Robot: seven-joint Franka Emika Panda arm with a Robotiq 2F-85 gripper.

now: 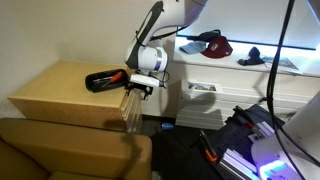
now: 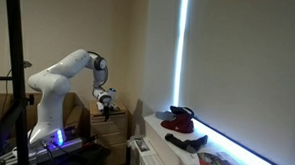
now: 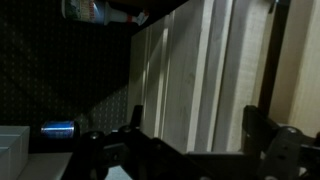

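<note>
The fingers (image 3: 254, 125) stand spread, pinching nothing, with the wooden cabinet (image 3: 200, 70) showing between them. The gripper (image 1: 139, 92) hangs at the cabinet's right edge. A black tray (image 1: 103, 80) lies on top, just left. The cabinet's insides are hidden.

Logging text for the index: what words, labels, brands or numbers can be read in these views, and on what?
None can be read in any view.
Label on the bottle, wrist view: too blurred to read.
Print on the blue can, wrist view: too small and dark to read.
Both exterior views: no writing can be made out.
</note>
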